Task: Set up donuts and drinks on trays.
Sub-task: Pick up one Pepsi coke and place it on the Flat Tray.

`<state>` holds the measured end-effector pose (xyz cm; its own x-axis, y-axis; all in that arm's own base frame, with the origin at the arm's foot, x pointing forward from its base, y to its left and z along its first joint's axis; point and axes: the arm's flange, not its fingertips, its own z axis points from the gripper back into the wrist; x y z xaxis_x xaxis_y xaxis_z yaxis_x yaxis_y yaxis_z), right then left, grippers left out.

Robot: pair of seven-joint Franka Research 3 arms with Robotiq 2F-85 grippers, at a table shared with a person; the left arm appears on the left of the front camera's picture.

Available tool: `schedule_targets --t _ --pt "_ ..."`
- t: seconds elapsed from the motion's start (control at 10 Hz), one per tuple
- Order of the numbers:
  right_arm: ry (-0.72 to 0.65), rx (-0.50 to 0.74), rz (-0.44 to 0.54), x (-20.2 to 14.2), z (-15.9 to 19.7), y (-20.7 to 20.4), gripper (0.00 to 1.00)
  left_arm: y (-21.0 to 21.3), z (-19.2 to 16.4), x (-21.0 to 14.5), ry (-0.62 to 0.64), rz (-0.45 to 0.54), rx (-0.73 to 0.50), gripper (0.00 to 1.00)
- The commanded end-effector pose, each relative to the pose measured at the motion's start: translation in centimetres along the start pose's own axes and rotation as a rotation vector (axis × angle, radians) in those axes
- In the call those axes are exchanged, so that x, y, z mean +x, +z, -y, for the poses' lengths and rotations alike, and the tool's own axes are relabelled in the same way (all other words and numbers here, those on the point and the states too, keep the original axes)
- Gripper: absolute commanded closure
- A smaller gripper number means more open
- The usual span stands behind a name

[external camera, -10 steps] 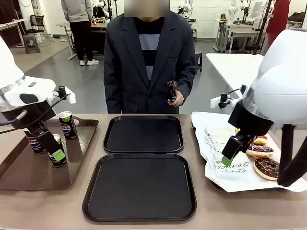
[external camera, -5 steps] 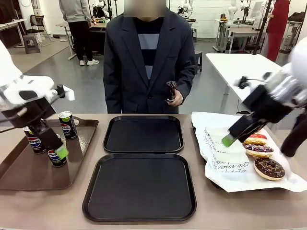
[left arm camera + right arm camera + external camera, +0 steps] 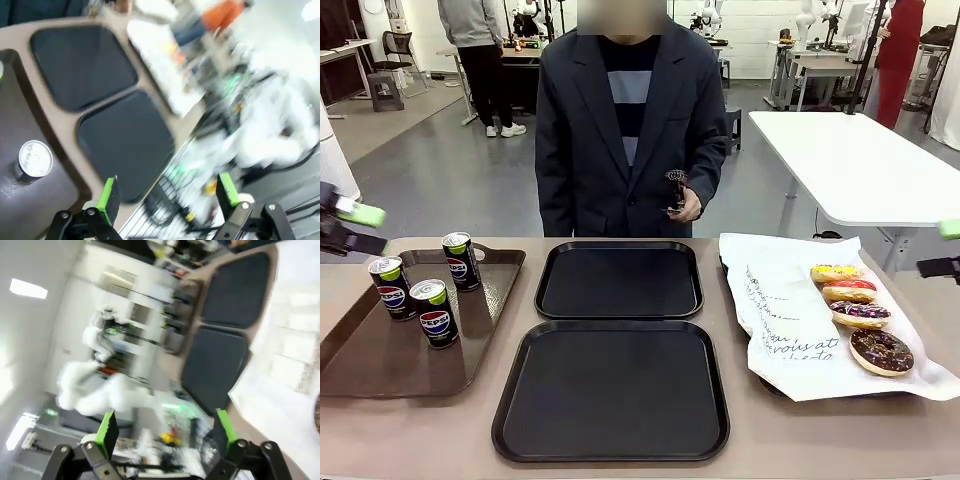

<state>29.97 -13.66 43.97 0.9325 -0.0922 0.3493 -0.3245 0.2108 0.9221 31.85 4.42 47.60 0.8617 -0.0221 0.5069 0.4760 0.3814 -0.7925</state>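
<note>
Left gripper [image 3: 362, 228] being cropped to fingertips at the front view's left edge, right gripper [image 3: 942, 248] likewise at the right, wrist views blurring heavily, script on white paper [image 3: 790, 320] appearing illegibly small.

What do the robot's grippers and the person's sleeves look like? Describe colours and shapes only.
The left gripper has two black fingers with bright green pads, on black links with silver bolts. The right gripper matches it. The person wears a dark long-sleeved jacket over a striped top.

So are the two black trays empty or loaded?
Empty: the far black tray and near black tray are bare; cans stand on the brown tray.
</note>
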Motion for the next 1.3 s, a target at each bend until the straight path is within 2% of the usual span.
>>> schedule_targets --t 0.0,0.1,0.3,0.5,0.7,0.8,1.2 --pt "-0.096 0.149 0.049 1.0 2.9 2.0 0.0 2.5 -3.5 -0.9 0.103 0.105 -0.157 0.0" --pt "-0.106 0.17 0.07 0.2 3.8 3.8 0.0 4.1 -5.0 -2.1 0.136 0.115 -0.185 0.0" --pt "-0.178 0.148 0.099 -0.5 5.1 5.2 0.0 6.4 -6.3 -3.4 0.197 0.137 -0.161 0.0" --pt "-0.26 0.042 0.081 -0.6 5.7 5.6 0.0 7.9 -6.7 -4.3 0.228 0.139 -0.127 0.0" --pt "-0.27 -0.07 0.079 0.1 5.0 4.2 0.0 8.3 -6.5 -4.5 0.226 0.122 -0.038 0.0" --pt "-0.241 0.065 0.1 -0.7 6.5 6.0 0.0 8.1 -7.3 -4.6 0.252 0.156 -0.131 0.0" --pt "-0.241 0.065 0.1 -0.7 6.5 6.0 0.0 8.1 -7.3 -4.6 0.252 0.156 -0.131 0.0"
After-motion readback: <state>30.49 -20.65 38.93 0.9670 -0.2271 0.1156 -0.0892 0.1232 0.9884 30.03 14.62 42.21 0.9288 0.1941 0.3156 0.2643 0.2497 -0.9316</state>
